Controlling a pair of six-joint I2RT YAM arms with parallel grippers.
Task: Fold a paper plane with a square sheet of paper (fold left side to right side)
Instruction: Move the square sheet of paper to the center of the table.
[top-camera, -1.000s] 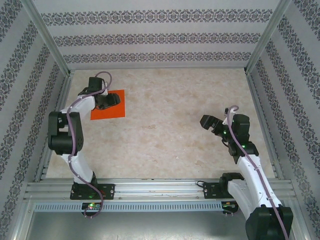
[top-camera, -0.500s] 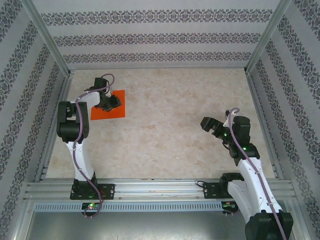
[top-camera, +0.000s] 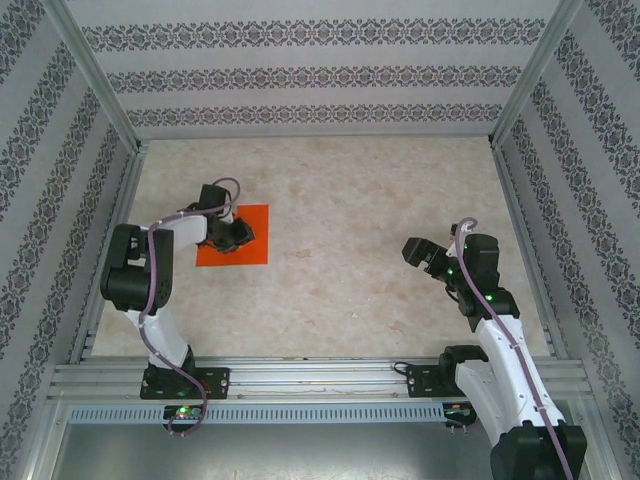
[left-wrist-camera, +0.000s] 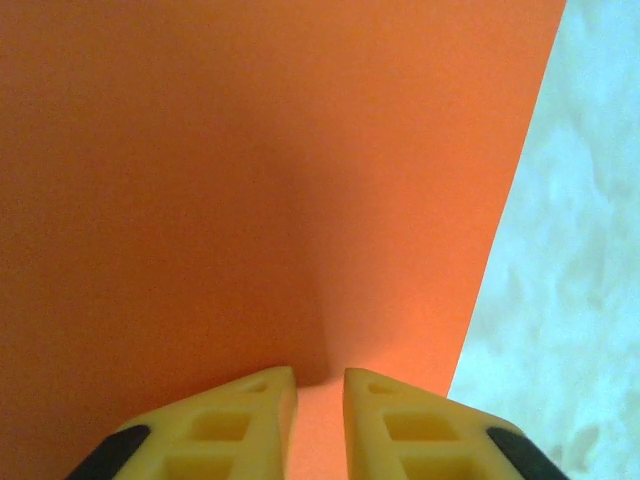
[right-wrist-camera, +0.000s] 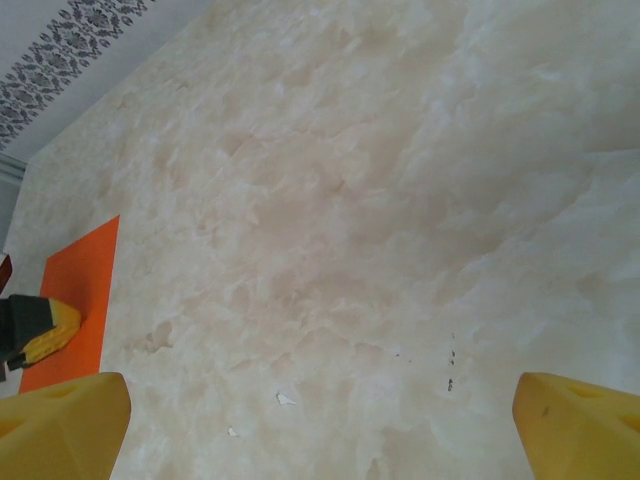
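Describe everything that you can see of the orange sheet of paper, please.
The square sheet of paper is thin, bright orange-red, plain and matte. It looks unfolded, with straight edges, and lies flat on the marbled table, on its left side. The left gripper stands over its middle, fingers nearly together; whether they touch or pinch it, I cannot tell. Nothing else is touching it.
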